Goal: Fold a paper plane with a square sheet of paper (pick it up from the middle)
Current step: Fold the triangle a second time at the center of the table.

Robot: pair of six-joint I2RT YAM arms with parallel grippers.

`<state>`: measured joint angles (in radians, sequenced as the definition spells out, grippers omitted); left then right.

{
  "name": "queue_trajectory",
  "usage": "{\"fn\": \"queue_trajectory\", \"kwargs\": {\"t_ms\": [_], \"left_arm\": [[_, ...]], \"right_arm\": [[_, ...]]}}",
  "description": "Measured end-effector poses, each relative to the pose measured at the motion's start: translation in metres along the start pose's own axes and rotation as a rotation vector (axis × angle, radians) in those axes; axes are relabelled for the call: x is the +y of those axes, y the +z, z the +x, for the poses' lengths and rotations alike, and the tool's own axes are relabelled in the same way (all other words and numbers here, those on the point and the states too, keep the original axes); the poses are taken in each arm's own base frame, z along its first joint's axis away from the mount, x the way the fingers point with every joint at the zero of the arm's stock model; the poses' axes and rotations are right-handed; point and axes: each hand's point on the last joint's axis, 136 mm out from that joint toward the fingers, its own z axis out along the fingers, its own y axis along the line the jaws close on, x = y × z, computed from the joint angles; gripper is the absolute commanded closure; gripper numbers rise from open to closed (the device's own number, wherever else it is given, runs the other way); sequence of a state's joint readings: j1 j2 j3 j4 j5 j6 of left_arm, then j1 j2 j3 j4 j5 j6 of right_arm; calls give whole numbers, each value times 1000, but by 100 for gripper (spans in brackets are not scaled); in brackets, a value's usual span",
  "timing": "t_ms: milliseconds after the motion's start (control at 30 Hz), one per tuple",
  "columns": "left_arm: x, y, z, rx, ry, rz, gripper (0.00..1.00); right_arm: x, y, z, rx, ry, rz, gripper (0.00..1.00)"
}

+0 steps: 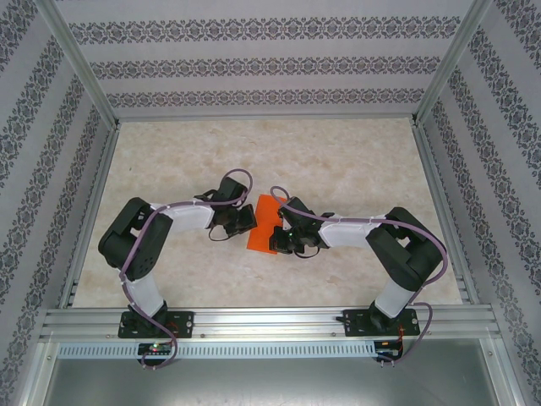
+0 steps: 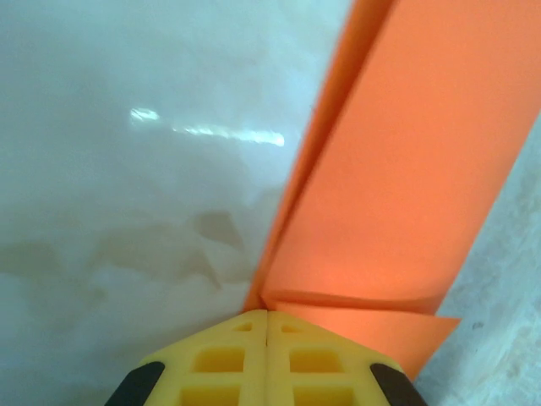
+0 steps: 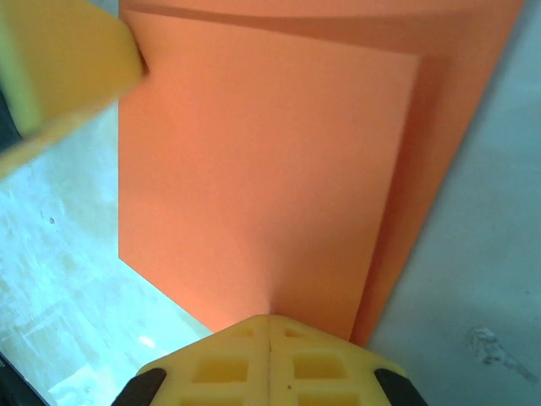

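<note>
The orange sheet of paper (image 1: 264, 222) is folded into a narrower, layered strip at the middle of the table, between the two grippers. In the left wrist view the paper (image 2: 406, 169) runs up and away to the right, with a small flap turned over near the fingertips. My left gripper (image 2: 267, 315) is shut, its yellow fingers pressing along the paper's left edge. My right gripper (image 3: 270, 320) is shut on the opposite edge, and the paper (image 3: 270, 169) dimples at the pinch. The left gripper's yellow finger (image 3: 59, 68) shows at the paper's far corner. From above, the left gripper (image 1: 251, 218) and right gripper (image 1: 279, 239) flank the paper.
The table (image 1: 355, 161) is pale marble-patterned, walled by patterned panels and an aluminium frame (image 1: 266, 321) along the near edge. Both arms bend inward from their bases toward the centre.
</note>
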<state>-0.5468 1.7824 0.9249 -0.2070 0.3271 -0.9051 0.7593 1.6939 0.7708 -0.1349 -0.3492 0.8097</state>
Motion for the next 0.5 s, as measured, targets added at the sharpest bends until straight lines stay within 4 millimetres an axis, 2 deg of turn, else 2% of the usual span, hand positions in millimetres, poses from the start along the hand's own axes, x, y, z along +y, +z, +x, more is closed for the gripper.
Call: {"fn": "queue_trajectory", "kwargs": {"t_ms": [167,300,500], "left_arm": [[9,-5,-15,-22,-32,-1,100],[10,-7,-19,-29,-36,2,98],[-12,-27,-21,-46,-12,75,96]], "right_arm": [[0,0,0,0,0,0,100],[0,0,0,0,0,0,100],[0,0,0,4,2,4,100]]}}
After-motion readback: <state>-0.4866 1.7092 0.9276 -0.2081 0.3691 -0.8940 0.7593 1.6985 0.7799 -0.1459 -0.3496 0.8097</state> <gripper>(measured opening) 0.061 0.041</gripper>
